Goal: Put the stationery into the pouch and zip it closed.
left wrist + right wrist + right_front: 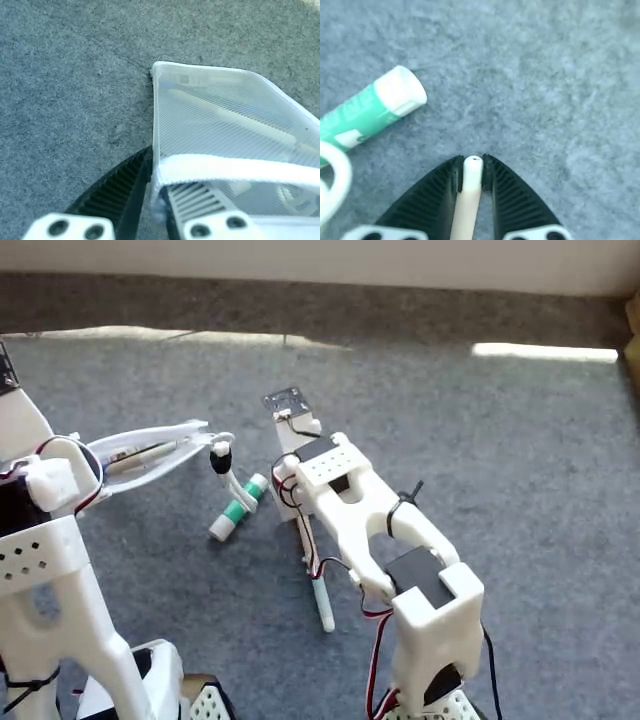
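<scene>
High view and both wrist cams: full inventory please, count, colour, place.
pouch: 1, white mesh, held off the mat by the left arm.
stick in pouch: 1, white, seen through the mesh.
glue stick: 1, green and white, lying on the mat between the arms.
pen: 1, white, under the right arm.
curved piece: 1, white with black tip, beside the pouch's end; unclear what.
mat: 1, grey, covers the table.
left fingers: black, shut on pouch edge.
right fingers: black, shut on pen.
</scene>
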Controlling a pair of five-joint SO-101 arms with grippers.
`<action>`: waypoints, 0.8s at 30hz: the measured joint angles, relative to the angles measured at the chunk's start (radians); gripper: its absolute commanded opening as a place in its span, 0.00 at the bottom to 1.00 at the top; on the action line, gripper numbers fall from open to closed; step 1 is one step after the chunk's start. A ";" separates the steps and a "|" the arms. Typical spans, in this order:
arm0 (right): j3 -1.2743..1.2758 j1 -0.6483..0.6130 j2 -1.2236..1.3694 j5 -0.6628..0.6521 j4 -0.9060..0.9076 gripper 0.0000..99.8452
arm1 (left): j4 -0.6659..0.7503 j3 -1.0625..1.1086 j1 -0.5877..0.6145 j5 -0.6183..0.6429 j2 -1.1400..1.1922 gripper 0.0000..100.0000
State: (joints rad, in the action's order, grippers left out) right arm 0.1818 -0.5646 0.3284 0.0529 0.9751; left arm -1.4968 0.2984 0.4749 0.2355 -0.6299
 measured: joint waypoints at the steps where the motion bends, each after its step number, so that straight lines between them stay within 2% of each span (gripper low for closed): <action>1: -0.012 0.000 0.002 0.000 0.021 0.01 | 0.000 0.000 0.000 0.000 0.000 0.01; 6: -0.037 -0.002 -0.026 -0.002 0.091 0.01 | 0.000 0.000 0.000 0.000 0.000 0.01; 24: 0.028 -0.012 -0.302 -0.002 0.097 0.01 | 0.000 0.000 0.000 0.000 0.000 0.01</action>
State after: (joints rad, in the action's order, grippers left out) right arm 0.2094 -0.5769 0.0261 0.0514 1.0717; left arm -1.4968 0.2984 0.4749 0.2355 -0.6299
